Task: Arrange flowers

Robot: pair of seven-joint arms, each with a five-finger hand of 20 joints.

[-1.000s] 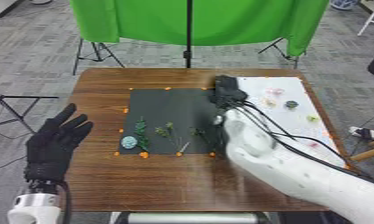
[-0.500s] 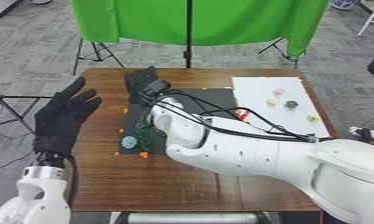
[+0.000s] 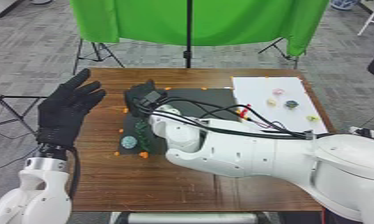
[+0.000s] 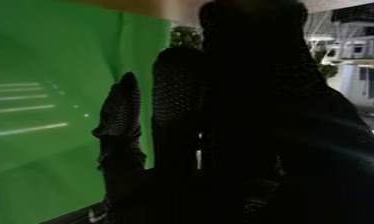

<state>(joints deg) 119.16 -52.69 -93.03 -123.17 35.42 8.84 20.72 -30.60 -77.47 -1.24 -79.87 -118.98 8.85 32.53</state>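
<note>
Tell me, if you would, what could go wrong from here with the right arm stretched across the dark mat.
The green sprig lies on the dark mat close beside the right arm, so a small sideways swing might drag it out of place. The pale blue oval piece is next to that sprig and could get nudged along with it. Black cables loop loosely along the arm, and one might catch something on the mat as the right hand moves.
</note>
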